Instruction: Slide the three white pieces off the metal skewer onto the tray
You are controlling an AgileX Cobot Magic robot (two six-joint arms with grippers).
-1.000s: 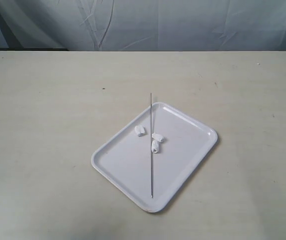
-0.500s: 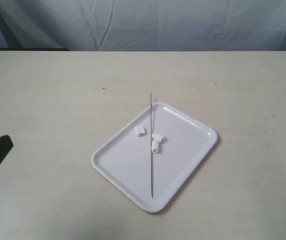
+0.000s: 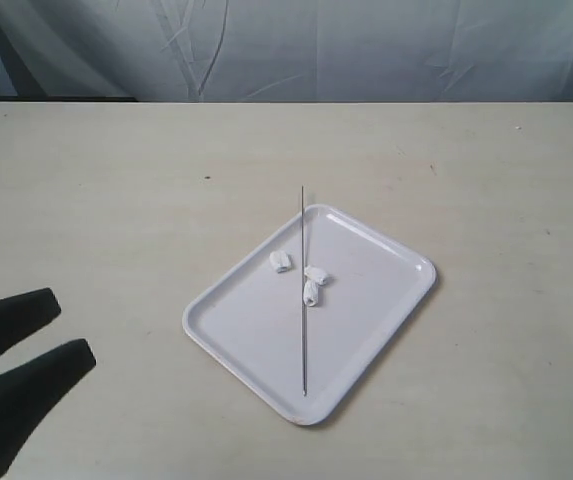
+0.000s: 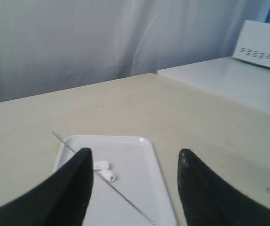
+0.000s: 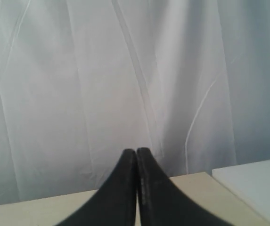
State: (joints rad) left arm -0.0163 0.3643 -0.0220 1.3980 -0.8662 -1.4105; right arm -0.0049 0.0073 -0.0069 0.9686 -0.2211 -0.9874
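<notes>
A pale counter (image 3: pixel 116 170) is shown backed by a creased white curtain (image 3: pixel 366 50). A white vented box (image 4: pixel 262 44) is set on a neighbouring white surface (image 4: pixel 219 77), well apart from the work. The left tool (image 3: pixel 69 330), its black fingers spread wide and gripping nothing, is held over the counter's left side, well apart from the tray (image 3: pixel 246 335). The right tool (image 5: pixel 136 151) is seen only in its own wrist view, fingers pressed together against the curtain.

The glossy white tray is laid at an angle mid-counter. The metal skewer (image 3: pixel 303 320), thin and dark, is stretched across it, with the far tip carried past the rim over the counter. The three white pieces (image 3: pixel 315 273) are gathered on the tray. One (image 3: pixel 280 262) is set apart on the skewer's left, and two are seen against the rod. Whether those are threaded cannot be told.
</notes>
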